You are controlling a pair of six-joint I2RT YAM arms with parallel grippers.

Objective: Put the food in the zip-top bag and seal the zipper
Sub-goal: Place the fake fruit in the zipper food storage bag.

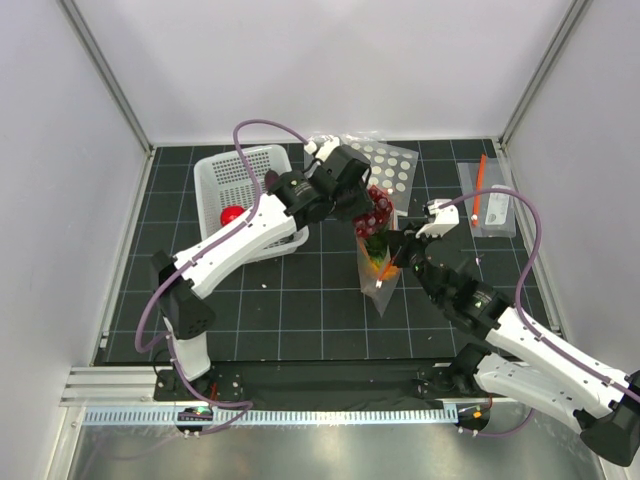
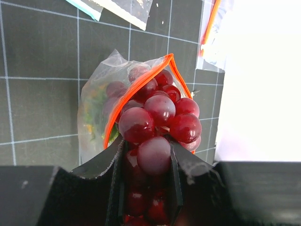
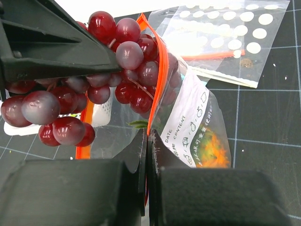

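We found the left gripper point(image 2: 146, 150) clenched on the grape bunch point(image 2: 157, 115), partly inside the zip-top bag point(image 2: 94, 108); the right gripper point(image 3: 146, 141) pinched its zipper point(image 3: 162, 70). Releasing deeper, we judged, would avoid spillage

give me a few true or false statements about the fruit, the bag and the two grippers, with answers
1. The left gripper holds the grape bunch at the mouth of the zip-top bag. True.
2. The apple is already in the bag. False: it lies in the white basket.
3. The right gripper pinches the bag's edge. True.
4. The zipper is sealed. False: the mouth gapes open, with grapes in it.
5. The pineapple is inside the bag. True.
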